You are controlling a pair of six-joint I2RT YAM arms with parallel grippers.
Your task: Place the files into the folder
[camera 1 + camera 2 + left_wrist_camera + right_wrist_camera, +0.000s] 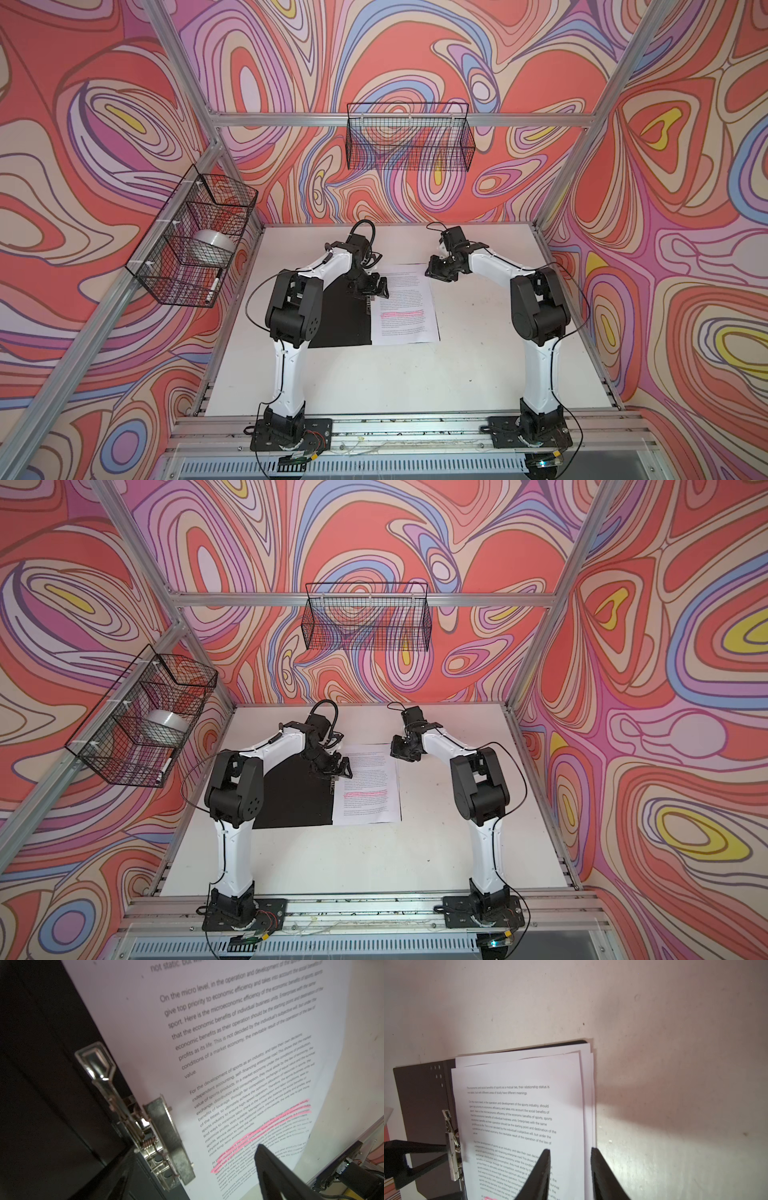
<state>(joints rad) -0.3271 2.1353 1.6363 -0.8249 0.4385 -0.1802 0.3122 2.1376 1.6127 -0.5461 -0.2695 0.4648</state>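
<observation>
- Plainly, in both top views the folder [340, 320] lies open on the table [415, 382], black inside up. The files [405, 307] lie on the leaf on the right-arm side of the metal clip [368, 308]. The left gripper [372, 291] hangs right over the clip. The right gripper [436, 272] hovers off the sheets' far corner, well away from the clip.
- In the left wrist view, the clip's plate lies over the files' margin; we cannot tell whether it presses. One finger [274, 1169] hangs on the paper side of the clip, apart from it. The jaws are spread wide, clasping nothing.
- In the right wrist view, the right gripper's jaws are parted above the edge farthest from the clip, with nothing between them. The sheets are fanned, several corners showing.
- We judge the sheets light, floppy and slippery on each other. A pinch at the free edge opposite the clip, or a flat push towards it, looks safest.
- Bare table lies beyond that edge. The black leaf on the clip's other side is bare, under the left arm.
</observation>
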